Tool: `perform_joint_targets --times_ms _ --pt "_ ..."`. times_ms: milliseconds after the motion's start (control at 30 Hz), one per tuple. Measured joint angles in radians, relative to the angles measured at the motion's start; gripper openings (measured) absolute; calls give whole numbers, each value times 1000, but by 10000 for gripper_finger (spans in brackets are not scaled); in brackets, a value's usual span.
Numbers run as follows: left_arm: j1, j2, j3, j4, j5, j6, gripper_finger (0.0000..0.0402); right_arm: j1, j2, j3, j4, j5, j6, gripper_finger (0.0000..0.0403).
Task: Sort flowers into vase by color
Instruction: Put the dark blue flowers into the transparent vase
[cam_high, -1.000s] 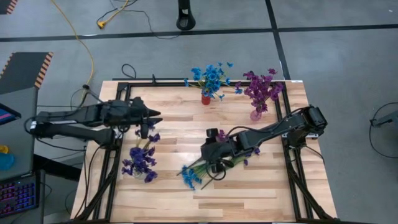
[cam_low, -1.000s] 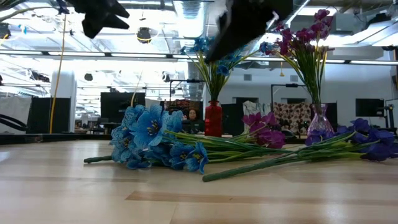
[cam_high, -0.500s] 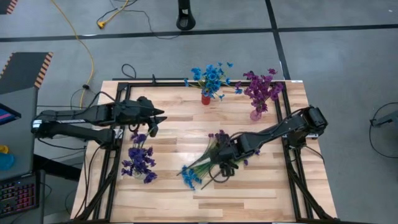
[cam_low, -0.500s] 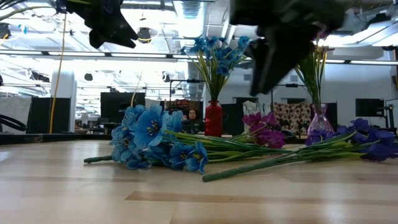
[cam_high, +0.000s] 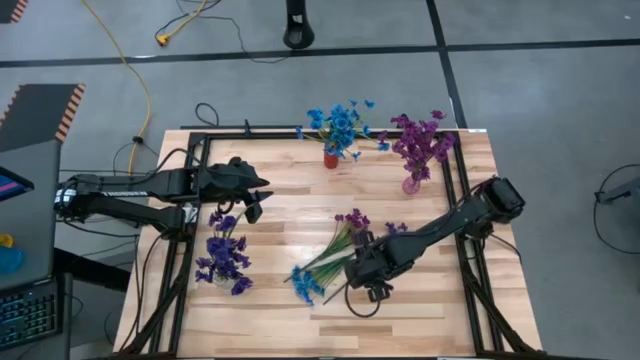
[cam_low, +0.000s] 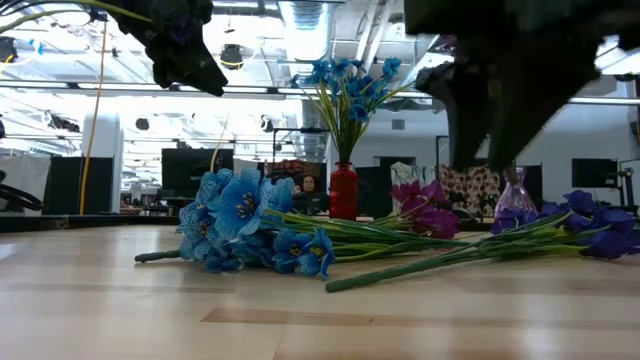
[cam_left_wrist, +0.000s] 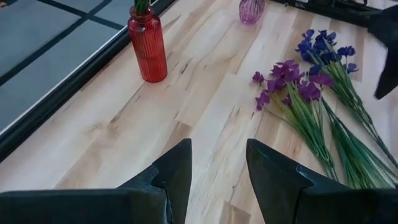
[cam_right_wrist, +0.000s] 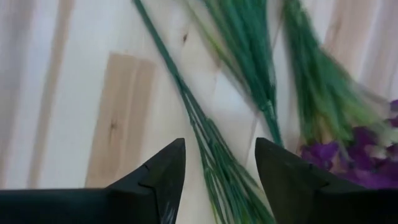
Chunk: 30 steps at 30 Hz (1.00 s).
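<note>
A loose bundle of flowers (cam_high: 330, 262) lies flat near the middle of the wooden tabletop (cam_high: 290, 200), green stems crossing one another, with bright blue blossoms (cam_low: 235, 225) at the end toward the front edge, magenta-purple ones (cam_left_wrist: 287, 87) at the other end, and dark indigo-violet ones (cam_left_wrist: 322, 45) beside those. The right tool (cam_high: 368, 272) hangs low over the stem part of this bundle; its two dark fingers (cam_right_wrist: 163, 175) stand spread with nothing between them, and the green stems (cam_right_wrist: 214, 155) run on the wood beyond the gap. Whether the fingertips touch the stems cannot be told. The left tool (cam_high: 248, 200) is above the left part of the tabletop, fingers (cam_left_wrist: 177, 171) also spread and empty, pointing across bare wood toward the loose bundle. Three vases are already filled: a red vase (cam_high: 331, 158) with blue flowers stands at the far edge, a clear pinkish vase (cam_high: 411, 184) with magenta-purple flowers stands to its right, and a bunch of indigo-violet flowers (cam_high: 225, 255) stands near the left edge, just below the left tool. In the low view the red vase (cam_low: 343, 190) rises behind the lying bundle.
</note>
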Motion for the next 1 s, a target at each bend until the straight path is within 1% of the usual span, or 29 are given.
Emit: perform_joint_targets --times_ms 233,533,733,867,1000 --pt "0 0 0 0 0 0 140 -7 83 0 -23 -21 -2 200" --pt "0 0 0 0 0 0 140 -39 135 0 -67 -26 -2 198" --pt "0 -1 0 -1 0 0 140 -74 164 1 -89 -101 -7 190" --pt "0 -1 0 -2 0 0 140 -88 170 1 -108 -126 -7 168" --pt "0 -1 0 -2 0 0 140 -96 169 2 -117 -129 -9 130"
